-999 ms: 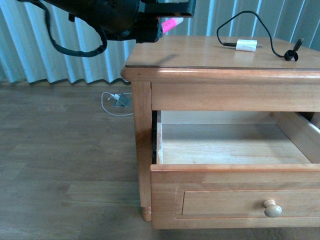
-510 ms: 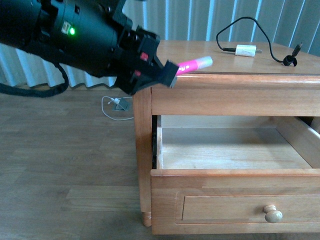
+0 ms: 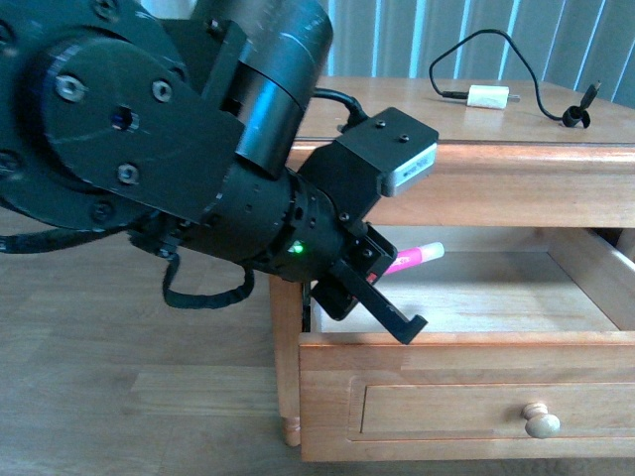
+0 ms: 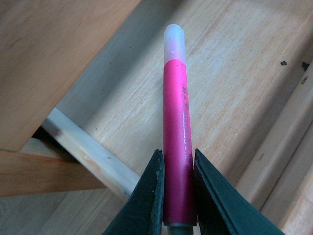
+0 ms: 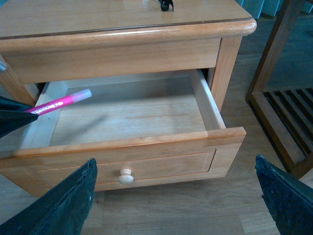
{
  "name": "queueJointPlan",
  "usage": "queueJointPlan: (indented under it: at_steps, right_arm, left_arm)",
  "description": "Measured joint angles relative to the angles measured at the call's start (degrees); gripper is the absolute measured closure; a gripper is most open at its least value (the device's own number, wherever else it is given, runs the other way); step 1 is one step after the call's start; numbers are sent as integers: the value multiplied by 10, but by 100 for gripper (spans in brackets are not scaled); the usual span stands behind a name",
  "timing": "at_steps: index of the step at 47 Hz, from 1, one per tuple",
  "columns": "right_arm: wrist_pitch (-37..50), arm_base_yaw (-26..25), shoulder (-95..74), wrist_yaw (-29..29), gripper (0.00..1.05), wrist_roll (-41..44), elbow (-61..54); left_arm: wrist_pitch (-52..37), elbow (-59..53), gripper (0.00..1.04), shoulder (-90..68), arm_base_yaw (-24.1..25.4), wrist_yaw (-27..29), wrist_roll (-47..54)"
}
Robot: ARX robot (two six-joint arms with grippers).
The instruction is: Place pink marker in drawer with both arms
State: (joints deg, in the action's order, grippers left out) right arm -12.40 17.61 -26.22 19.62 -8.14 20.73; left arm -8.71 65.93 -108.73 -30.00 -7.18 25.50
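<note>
Filling the left half of the front view, the left arm [image 3: 149, 149] hides the bench's [image 3: 417, 104] near corner. Its end effector [image 3: 402, 288] is only partly made out: one black finger is seen, the other is hidden. The pink marker [image 3: 417, 256] juts out beyond it above the open drawer [image 3: 466, 392], white cap outward. A white charger [image 3: 488, 96] lies on the bench.

From the left wrist, the marker is seen pinched between both fingers [image 4: 152, 196], its tail cut off by the frame edge. The drawer floor beneath is not touched.

From the right wrist, the right end effector [image 5: 175, 161] is shown spread wide and empty, facing the drawer's knob [image 5: 125, 176]. Only its blurred finger edges are seen.
</note>
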Motion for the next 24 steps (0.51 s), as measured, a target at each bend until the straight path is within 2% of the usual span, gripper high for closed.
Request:
queueJointPlan:
  at_steps: [13, 20, 24]
  right_arm:
    - [0, 0, 0, 0, 8, 0, 0]
    - [0, 0, 0, 0, 8, 0, 0]
    - [0, 0, 0, 0, 8, 0, 0]
  left_arm:
    - [0, 35, 89, -36, -21, 13, -5]
    - [0, 37, 67, -37, -27, 11, -14]
    - [-6, 35, 49, -34, -26, 15, -39]
